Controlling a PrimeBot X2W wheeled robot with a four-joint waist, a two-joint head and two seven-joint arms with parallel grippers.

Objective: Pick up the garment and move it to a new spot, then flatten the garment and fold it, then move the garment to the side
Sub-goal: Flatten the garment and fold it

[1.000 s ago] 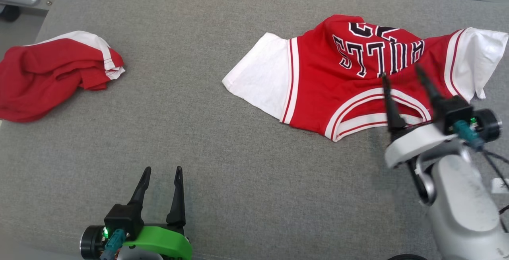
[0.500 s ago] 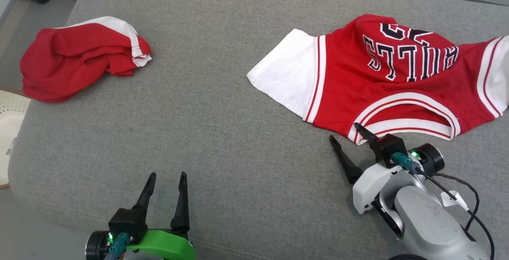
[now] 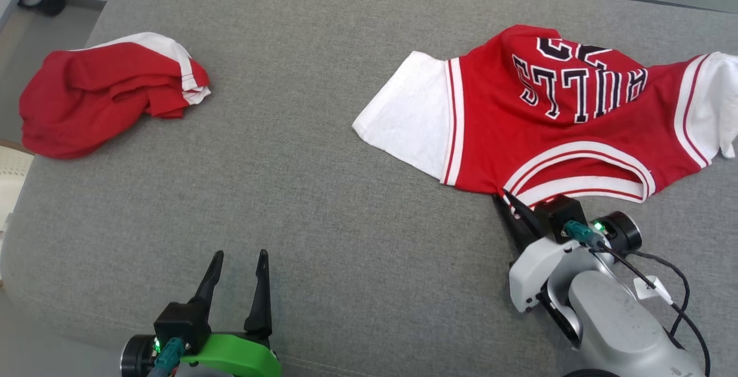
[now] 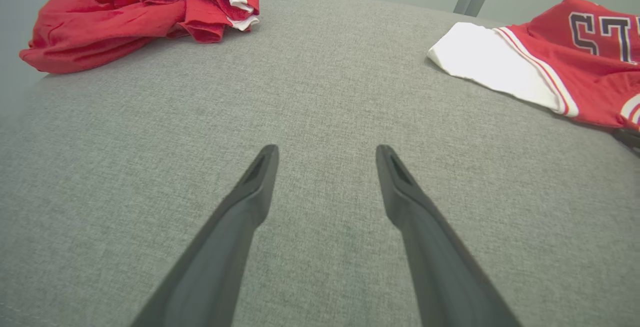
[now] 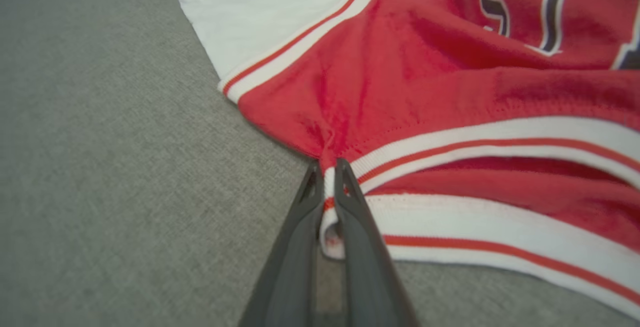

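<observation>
The red knit jersey (image 3: 507, 135), with white sleeves and striped ribbed trim, lay spread on the right of the grey woven counter (image 3: 323, 192). The right pincer (image 5: 327, 167) was clamped on its collar trim. The left pincer (image 3: 240, 253) stood apart over bare cloth. A crumpled red garment (image 3: 98, 100) lay at the far left.

a crumpled red cloth (image 3: 98, 100) lies on the grey cushion (image 3: 288, 192).
</observation>
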